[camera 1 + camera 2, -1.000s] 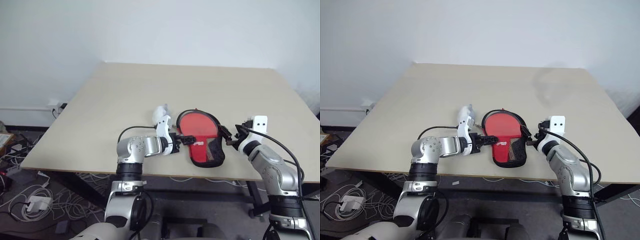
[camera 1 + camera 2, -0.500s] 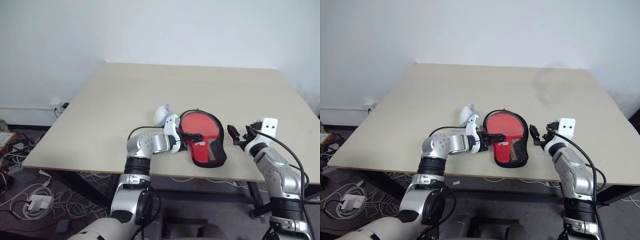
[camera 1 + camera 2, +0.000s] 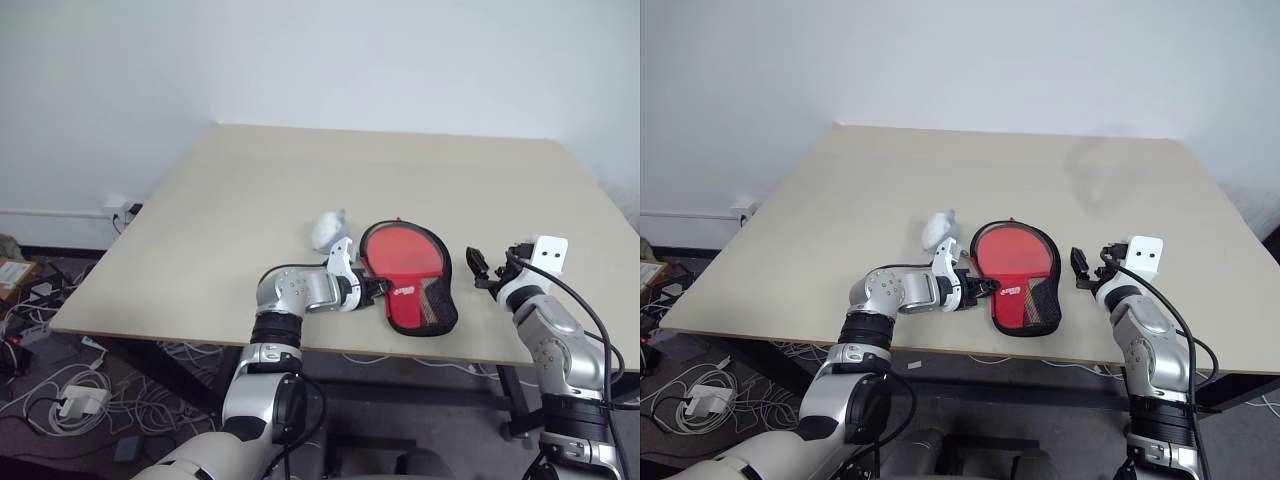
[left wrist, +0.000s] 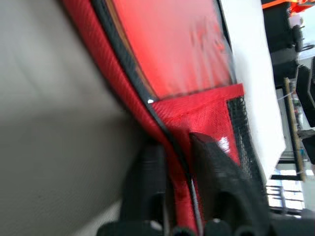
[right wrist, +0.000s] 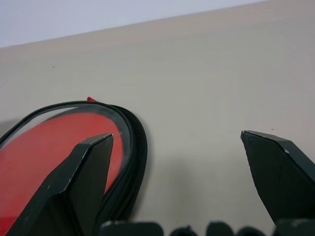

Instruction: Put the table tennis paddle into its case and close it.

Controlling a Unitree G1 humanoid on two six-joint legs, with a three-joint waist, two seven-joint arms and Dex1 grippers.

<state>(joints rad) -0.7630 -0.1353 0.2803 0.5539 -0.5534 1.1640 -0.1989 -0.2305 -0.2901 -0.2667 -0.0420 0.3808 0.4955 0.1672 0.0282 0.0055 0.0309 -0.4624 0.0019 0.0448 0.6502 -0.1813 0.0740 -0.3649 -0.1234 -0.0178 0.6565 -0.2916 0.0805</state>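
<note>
Lying near the front edge of the table (image 3: 250,180), roughly midway along it, the case (image 3: 425,305) holds the paddle (image 3: 402,252), whose red face shows inside the black zipper rim. Left gripper (image 3: 378,291) is pinched shut on the case's left rim at the narrow handle end; the left wrist view shows its two black fingers (image 4: 216,167) on either side of the red fabric edge. Left forearm lies low over the front edge, pointing right toward the case. Right gripper (image 3: 482,270) stands just right of the case, apart from it, fingers (image 5: 91,169) spread wide and empty, pointing across the table. A crumpled white object (image 3: 327,230) sits just left of the case.
</note>
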